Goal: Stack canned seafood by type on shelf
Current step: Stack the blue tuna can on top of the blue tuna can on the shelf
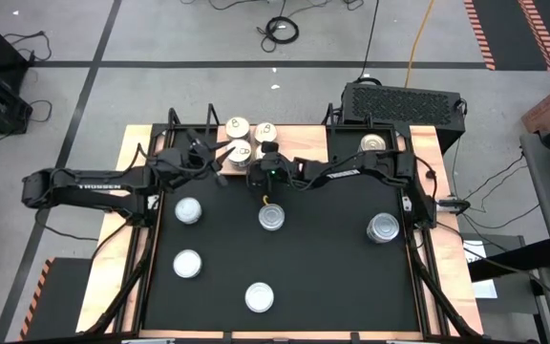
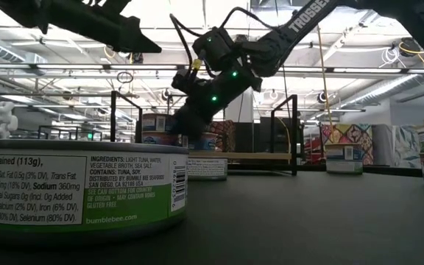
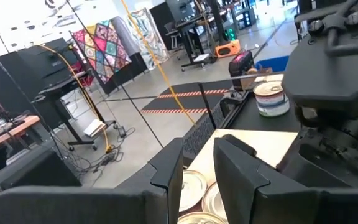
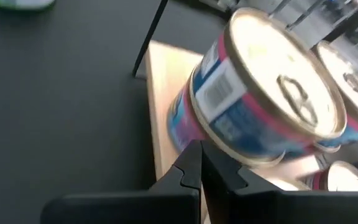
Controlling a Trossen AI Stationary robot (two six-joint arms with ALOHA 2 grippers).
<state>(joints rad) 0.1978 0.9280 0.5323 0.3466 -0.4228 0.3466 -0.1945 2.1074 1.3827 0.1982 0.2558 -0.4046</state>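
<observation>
High view: shelf [image 1: 299, 143], a pale wooden board, lies at the table's far edge with four white-topped tins [image 1: 240, 127] grouped on its left part and one tin [image 1: 374, 143] alone at its right end. Left gripper [image 1: 220, 161] and right gripper [image 1: 264, 175] meet at the shelf's front edge beside the group. Five silvery tins sit spread on the black tabletop [image 1: 323, 258]; the nearest one [image 1: 271, 218] lies just in front of the right gripper. "TROSSEN" is printed along the left arm.

Low view: green-banded can [image 2: 79, 193] fills the foreground; its label reads "drained (113g)", "INGREDIENTS: LIGHT TUNA, WATER, VEGETABLE BROTH, SEA SALT", "CONTAINS: TUNA, SOY", "BUMBLE BEE SEAFOODS", "bumblebee.com". Right gripper [image 2: 186, 118] hangs in front of the shelf, green lights lit on its wrist.

Left wrist view: the fingers [image 3: 169, 171] stand partly apart with nothing between them, above silvery tin tops [image 3: 194, 190]; the lone tin [image 3: 271, 98] shows at the board's end.

Right wrist view: fingertips [image 4: 194, 168] pressed together, empty, just below a stack of tins with blue-and-pink labels [image 4: 253, 106] on the board's corner. Label text unreadable.
</observation>
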